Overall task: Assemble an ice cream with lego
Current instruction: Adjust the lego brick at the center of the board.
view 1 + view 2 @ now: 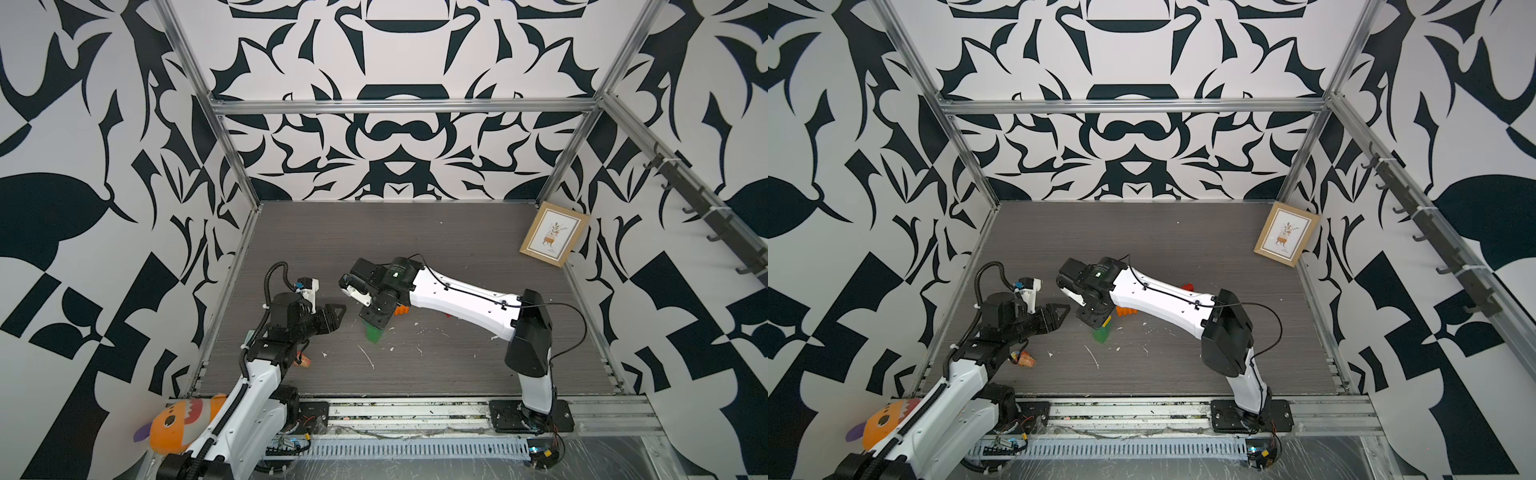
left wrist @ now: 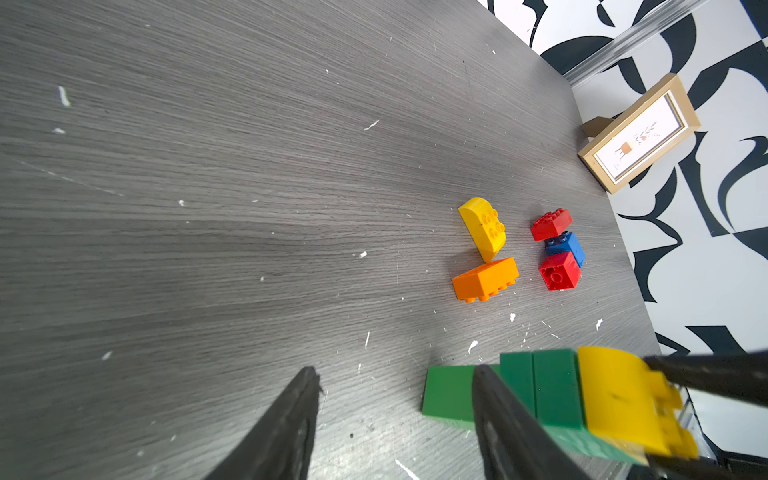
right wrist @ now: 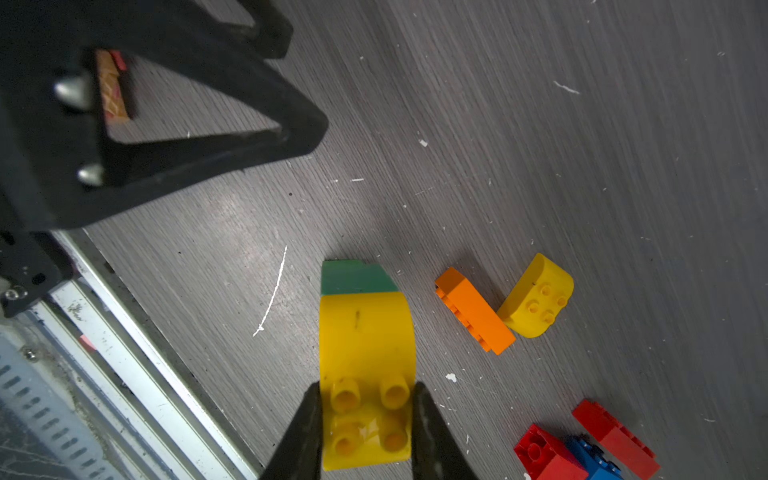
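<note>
My right gripper (image 3: 368,419) is shut on a yellow rounded lego brick (image 3: 365,345), with its fingers on the two sides at the studded end. Green bricks (image 2: 540,386) are joined to this yellow one, and the green end (image 1: 374,334) points down at the grey table (image 1: 415,249). To the left of that stack my left gripper (image 2: 395,370) is open and empty, clear of the stack (image 1: 1102,332). Loose lego lies further right: an orange brick (image 2: 484,278), a yellow rounded brick (image 2: 484,228), two red bricks (image 2: 550,224) (image 2: 559,272) and a blue one (image 2: 567,245).
A framed picture (image 1: 555,233) leans on the right wall at the back. A small cone-shaped toy (image 1: 1025,359) lies under my left arm. An orange plush toy (image 1: 183,424) sits at the front left corner. White flecks dot the table near the front rail (image 1: 415,409).
</note>
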`<act>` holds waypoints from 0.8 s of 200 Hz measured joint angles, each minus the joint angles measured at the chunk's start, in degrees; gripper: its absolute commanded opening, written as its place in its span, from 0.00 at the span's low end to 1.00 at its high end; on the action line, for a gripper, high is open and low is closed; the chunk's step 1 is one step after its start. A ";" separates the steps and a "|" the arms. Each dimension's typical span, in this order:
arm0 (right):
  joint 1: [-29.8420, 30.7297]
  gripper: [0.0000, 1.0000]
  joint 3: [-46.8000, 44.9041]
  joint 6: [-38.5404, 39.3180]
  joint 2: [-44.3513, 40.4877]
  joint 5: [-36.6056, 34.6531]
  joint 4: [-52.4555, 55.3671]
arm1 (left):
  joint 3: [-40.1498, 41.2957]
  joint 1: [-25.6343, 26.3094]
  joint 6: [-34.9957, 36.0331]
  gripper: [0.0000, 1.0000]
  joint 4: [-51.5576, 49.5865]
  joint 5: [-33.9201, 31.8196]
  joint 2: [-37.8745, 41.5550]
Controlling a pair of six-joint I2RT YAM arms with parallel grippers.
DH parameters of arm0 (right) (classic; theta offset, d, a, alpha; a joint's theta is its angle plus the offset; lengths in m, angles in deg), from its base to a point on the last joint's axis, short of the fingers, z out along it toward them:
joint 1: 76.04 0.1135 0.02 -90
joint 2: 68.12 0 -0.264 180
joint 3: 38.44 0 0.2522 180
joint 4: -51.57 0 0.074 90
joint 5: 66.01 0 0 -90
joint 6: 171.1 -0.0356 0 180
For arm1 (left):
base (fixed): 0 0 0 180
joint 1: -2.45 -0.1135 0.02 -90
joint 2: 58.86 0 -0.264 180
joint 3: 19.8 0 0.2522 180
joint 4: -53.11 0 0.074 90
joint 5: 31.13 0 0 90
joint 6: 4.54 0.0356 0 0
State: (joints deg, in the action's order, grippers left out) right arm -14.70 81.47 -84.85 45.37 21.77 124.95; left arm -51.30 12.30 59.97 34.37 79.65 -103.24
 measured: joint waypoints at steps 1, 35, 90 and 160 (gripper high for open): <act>-0.04 0.02 0.00 -0.02 0.00 0.09 0.00 | 0.00 0.00 0.02 0.63 0.00 0.00 0.00; -3.04 0.02 -2.03 -0.90 -1.33 4.59 -1.77 | 0.00 0.00 0.00 0.63 -0.17 -0.28 0.46; -11.56 0.02 -3.80 -1.60 -0.90 18.34 -6.25 | -4.39 0.00 -1.55 0.63 -5.92 -1.53 3.28; -18.05 0.06 -7.52 -7.13 0.87 35.71 -18.29 | -12.68 0.00 -0.28 0.64 -13.92 -1.95 4.55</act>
State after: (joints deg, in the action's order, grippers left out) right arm -32.75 73.95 -91.98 46.24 57.48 106.65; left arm -63.98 12.30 59.68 20.45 77.70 -98.69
